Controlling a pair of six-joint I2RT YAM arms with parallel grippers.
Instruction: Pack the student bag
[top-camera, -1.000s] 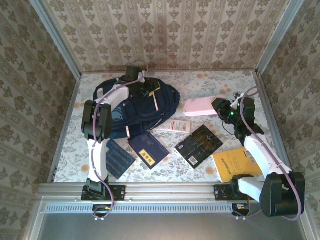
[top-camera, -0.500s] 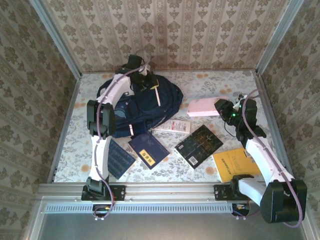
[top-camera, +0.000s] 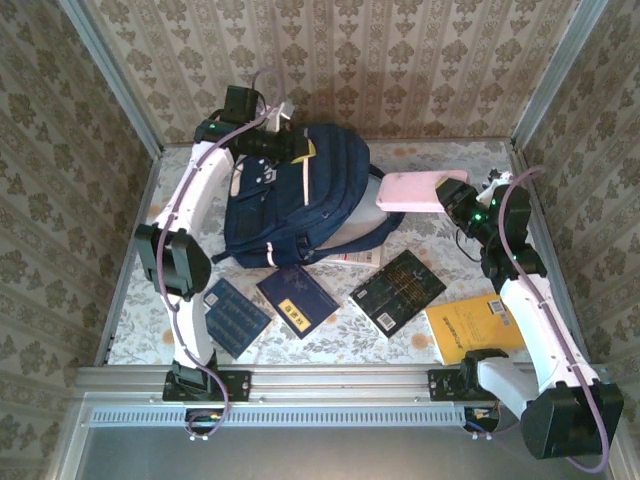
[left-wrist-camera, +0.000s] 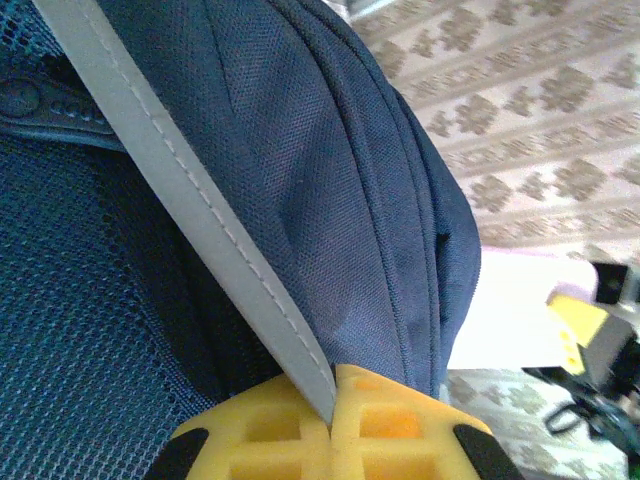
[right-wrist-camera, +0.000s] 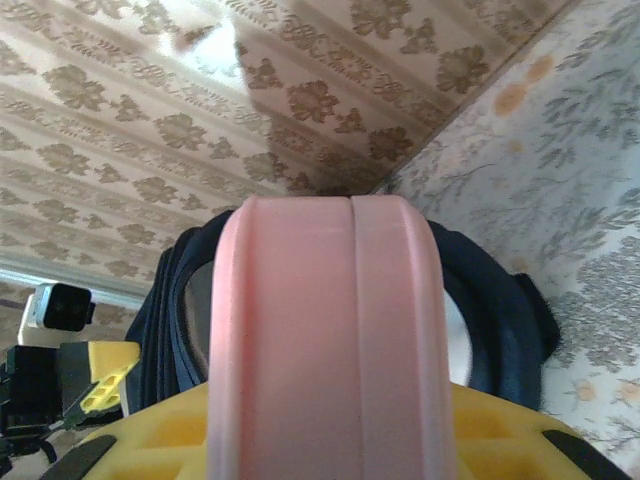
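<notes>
Backdrop: patterned wallpaper all round, flowery bench (top-camera: 420, 155) underneath.
Bag: the navy backpack (top-camera: 300, 200) sits just left of middle on the bench, its top end hauled up toward the back wall.
Left hand: the left hand (left-wrist-camera: 332, 405) is pinched tight on the bag's pale trim strip (left-wrist-camera: 200, 230), so everything hangs off that one thin bit.
Right hand: the right hand (top-camera: 462, 203) is closed around a pink case (top-camera: 415, 190), up in the air just beside the bag's right side.
Leftovers: two blue books (top-camera: 297, 300), a black book (top-camera: 398, 290) and a yellow book (top-camera: 470, 325) lie nearer the arms.
Worry 1: the strip slides out of the pinch, so the bag flops and its mouth closes.
Worry 2: the case catches the rim and shoves the bag sideways; honestly can't tell how wide the opening is.
Worry 3: a sideways shove tugs the strip loose too.
</notes>
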